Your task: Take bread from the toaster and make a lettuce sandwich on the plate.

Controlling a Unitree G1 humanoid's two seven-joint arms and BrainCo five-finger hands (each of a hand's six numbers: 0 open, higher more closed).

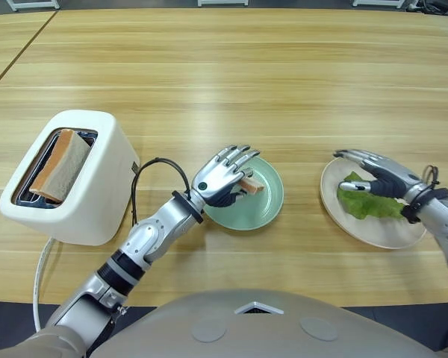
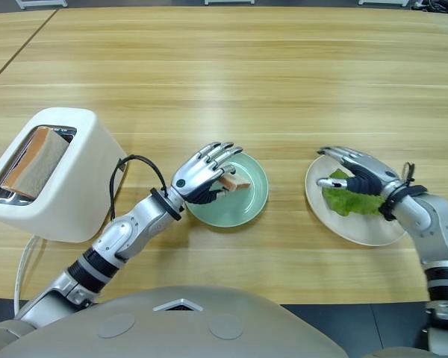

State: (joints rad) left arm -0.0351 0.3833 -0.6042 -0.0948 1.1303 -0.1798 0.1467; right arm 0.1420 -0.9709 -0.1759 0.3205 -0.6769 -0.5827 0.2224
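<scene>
The left hand (image 1: 222, 179) pinches a slice of bread (image 1: 254, 186), fingers laid nearly straight over the top and thumb tucked beneath. It holds the slice over the middle of the green plate (image 1: 265, 212); I cannot tell whether the bread touches the dish. A black cable (image 1: 164, 162) loops from the wrist toward 9 o'clock, where the white toaster (image 1: 97, 201) stands with a second slice (image 1: 63, 164) upright in its slot.

At 3 o'clock from the green plate, the right hand (image 1: 381, 175) arches over the lettuce (image 1: 373, 207), fingers stretched out toward 10 o'clock and clasping nothing. The leaf lies flat on the beige plate (image 1: 381, 235). Both plates sit apart on the wooden table (image 1: 246, 74).
</scene>
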